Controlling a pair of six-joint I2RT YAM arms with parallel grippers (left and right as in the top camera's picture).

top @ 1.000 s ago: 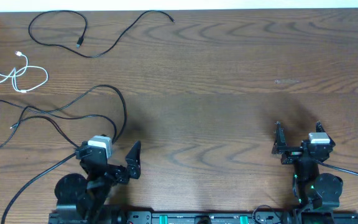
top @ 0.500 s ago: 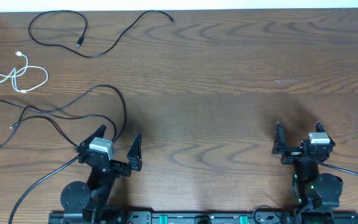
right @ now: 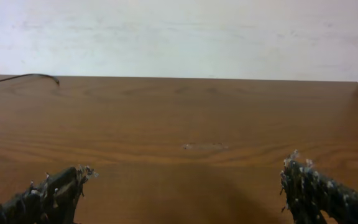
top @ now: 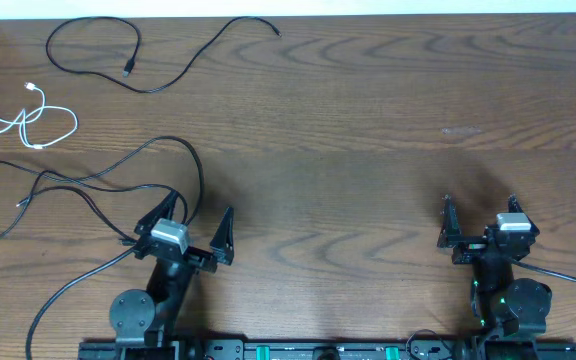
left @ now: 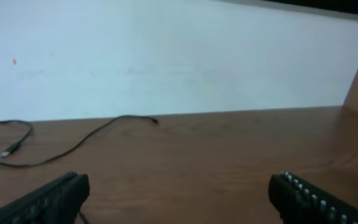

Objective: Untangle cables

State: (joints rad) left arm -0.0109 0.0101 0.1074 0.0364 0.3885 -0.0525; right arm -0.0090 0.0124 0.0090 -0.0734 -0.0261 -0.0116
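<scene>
With nothing in either gripper, the job looks to be at its reach-out step, or possibly close to done. Going left to right on the table [top: 368, 150]: at about nine o'clock, by the left edge, the white cable [top: 38, 122] lies looped on itself, apart from the rest. At eleven o'clock, along the far edge, one black cable [top: 158, 85] runs in a loose curl and a long wave, its plug [top: 129, 69] lying inside the curl; it touches no other cord. Nearer, at about eight o'clock, more thin black cables [top: 88, 183] cross one another in a loose knot, and some of these lines may be the arm's own wire; I cannot tell them apart there.

The left gripper [top: 194, 227] sits just right of that crossing, jaws spread wide and empty, its wrist view looking out over bare wood to the far cable. The right gripper [top: 478, 220], at about four o'clock, also stands wide apart and empty, well away from every cord.

If the crossing at eight o'clock is still task cable, I judge the next move falls to the left arm: drop low over one strand clear of the overlap, pinch it alone, and draw it sideways without dragging its neighbours.
</scene>
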